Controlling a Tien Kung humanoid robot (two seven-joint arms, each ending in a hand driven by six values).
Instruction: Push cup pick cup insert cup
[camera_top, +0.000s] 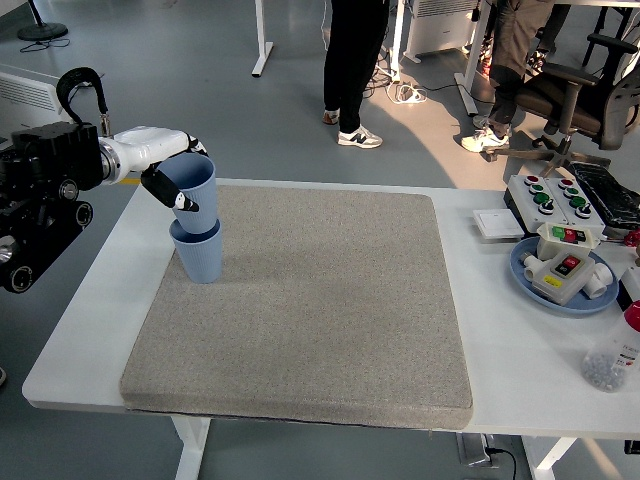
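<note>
A blue cup (202, 256) stands upright on the grey mat (310, 300) near its far left corner. My left hand (168, 178) is shut on a second blue cup (194, 194) and holds it upright with its base set into the mouth of the standing cup. The held cup's bottom edge is still visible at the standing one's mouth. My right hand is out of view.
A blue plate (560, 285) with a yellow and white button box (562, 262) sits at the right. Behind it are a control box (550, 198) with green and red buttons and a small white pad (497, 224). A clear bottle (615, 352) stands at the right edge.
</note>
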